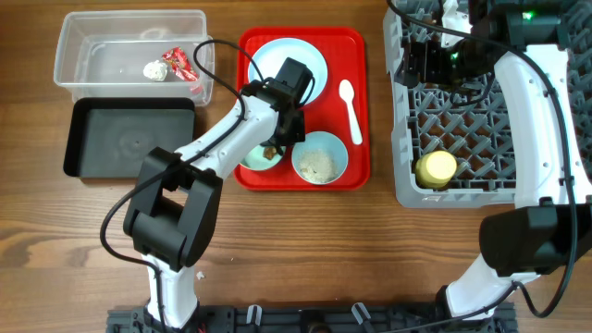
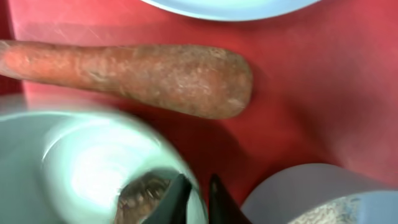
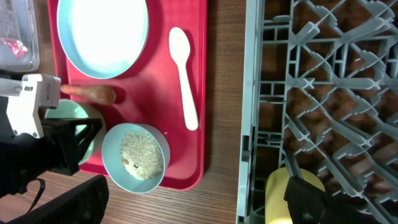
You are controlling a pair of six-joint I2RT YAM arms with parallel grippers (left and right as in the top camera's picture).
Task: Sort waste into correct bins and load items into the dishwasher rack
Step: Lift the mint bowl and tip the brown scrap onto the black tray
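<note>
orange carrot (image 2: 130,78) end out of frame; bowl (image 2: 74,155) blurred.

Flat red serving tray (image 1: 347,51) at the middle of a brown wood-grain table (image 1: 370,259)

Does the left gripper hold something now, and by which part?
The left gripper seems to pinch the bowl with brown scraps by its rim, one finger inside and one outside.
</note>
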